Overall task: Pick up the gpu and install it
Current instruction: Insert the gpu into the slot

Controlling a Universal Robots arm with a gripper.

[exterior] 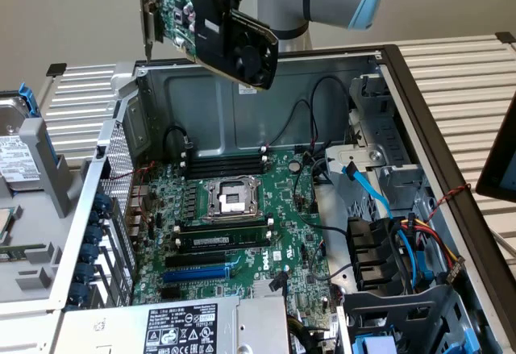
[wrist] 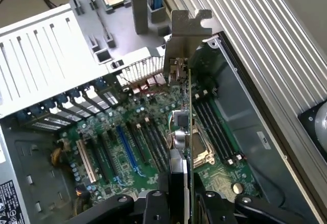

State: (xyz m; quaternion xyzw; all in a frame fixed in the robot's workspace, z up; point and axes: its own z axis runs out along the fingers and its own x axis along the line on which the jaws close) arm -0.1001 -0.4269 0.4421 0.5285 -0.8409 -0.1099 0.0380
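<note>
My gripper (wrist: 180, 203) is clamped on the graphics card (exterior: 242, 43), fingers (wrist: 153, 206) pinching its fan end. It hangs in the air over the far wall of the open computer case (exterior: 210, 104), well above the motherboard (exterior: 274, 201). Its long axis runs away from my fingers to the metal bracket (wrist: 186, 32), on the side of the rear grille (wrist: 135, 71). The blue slot (wrist: 126, 145) lies below, off to one side. I see the card edge-on, so I can't make out its contact edge.
</note>
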